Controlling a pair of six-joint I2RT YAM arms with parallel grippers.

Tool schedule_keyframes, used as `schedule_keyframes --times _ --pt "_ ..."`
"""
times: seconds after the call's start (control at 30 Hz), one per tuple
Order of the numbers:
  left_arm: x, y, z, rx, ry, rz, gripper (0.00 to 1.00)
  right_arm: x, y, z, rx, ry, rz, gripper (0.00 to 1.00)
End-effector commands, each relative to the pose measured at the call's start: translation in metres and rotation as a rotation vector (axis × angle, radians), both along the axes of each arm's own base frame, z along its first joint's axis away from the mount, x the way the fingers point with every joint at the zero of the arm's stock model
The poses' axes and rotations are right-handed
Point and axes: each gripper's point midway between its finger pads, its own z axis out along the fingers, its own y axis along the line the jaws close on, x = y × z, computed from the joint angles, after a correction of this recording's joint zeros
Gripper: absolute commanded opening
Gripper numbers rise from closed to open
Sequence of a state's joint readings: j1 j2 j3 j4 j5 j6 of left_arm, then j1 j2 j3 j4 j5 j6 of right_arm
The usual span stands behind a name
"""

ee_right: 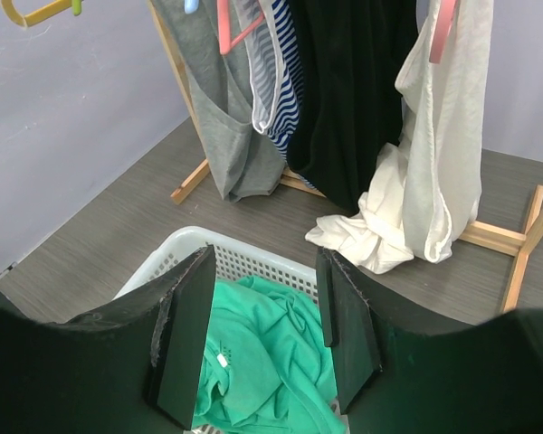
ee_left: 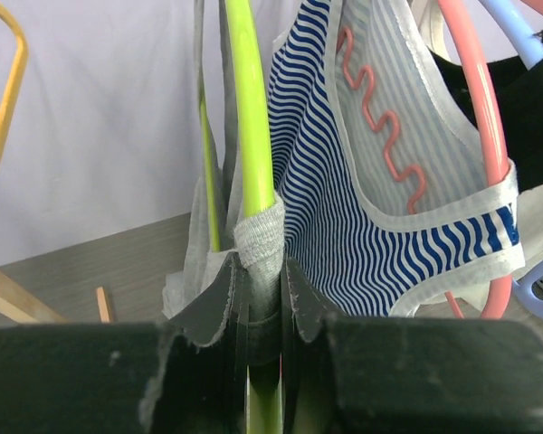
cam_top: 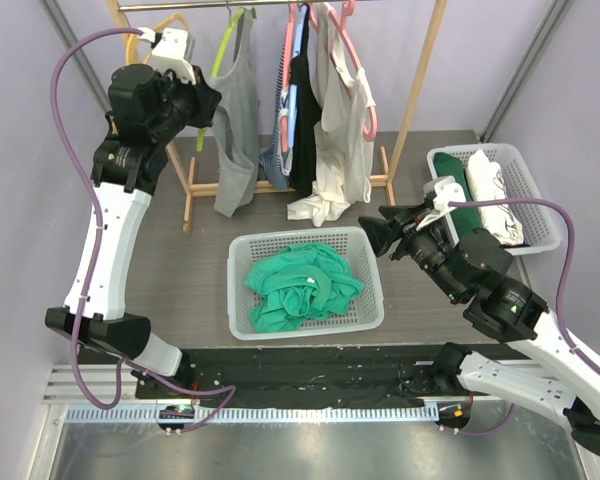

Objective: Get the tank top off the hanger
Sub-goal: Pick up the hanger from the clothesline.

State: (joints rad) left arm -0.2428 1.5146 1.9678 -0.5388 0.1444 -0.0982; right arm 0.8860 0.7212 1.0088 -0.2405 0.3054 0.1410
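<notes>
Reaching high into the upper left of the overhead view, the left tool is right at the clothes rack, and what a tight spot it is in! Over on its wrist camera the two fingers are pressed together on the shoulder strap of the grey tank top, pinching the fabric just where it wraps over the lime green hanger, with the hanger's arm rising straight up out of the grip. The grey top hangs at the left end of the row, draping down towards the table. Just beside it on the right is a blue striped top on a pink hanger, then a black garment and a white top whose hem trails low by the rack's foot. A yellow hanger sits off at the left edge. Now the other side: the right tool is low at centre right of the overhead view, its fingers spread wide and gripping nothing, pointed towards the rack. Below it stands the white basket in the middle of the table, with a bundled green garment inside. A second basket at the right edge holds folded clothes.
</notes>
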Motion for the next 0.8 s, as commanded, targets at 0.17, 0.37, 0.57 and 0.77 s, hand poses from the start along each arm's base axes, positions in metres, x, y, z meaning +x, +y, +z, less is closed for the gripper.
schedule_keyframes --times 0.17,0.37,0.57,0.77 --pt "-0.031 0.011 0.092 0.066 -0.293 0.048 0.00 0.000 -0.005 0.009 0.034 -0.037 -0.017 0.54" --pt "-0.056 0.010 0.134 0.034 -0.394 0.025 0.00 -0.003 -0.007 0.008 0.042 -0.035 -0.012 0.52" --pt "-0.070 0.013 0.150 0.013 -0.443 0.018 0.00 -0.007 -0.015 0.009 0.049 -0.036 -0.022 0.50" --pt "-0.078 0.013 0.123 0.018 -0.381 0.003 0.00 -0.009 -0.021 0.012 0.052 -0.041 -0.036 0.50"
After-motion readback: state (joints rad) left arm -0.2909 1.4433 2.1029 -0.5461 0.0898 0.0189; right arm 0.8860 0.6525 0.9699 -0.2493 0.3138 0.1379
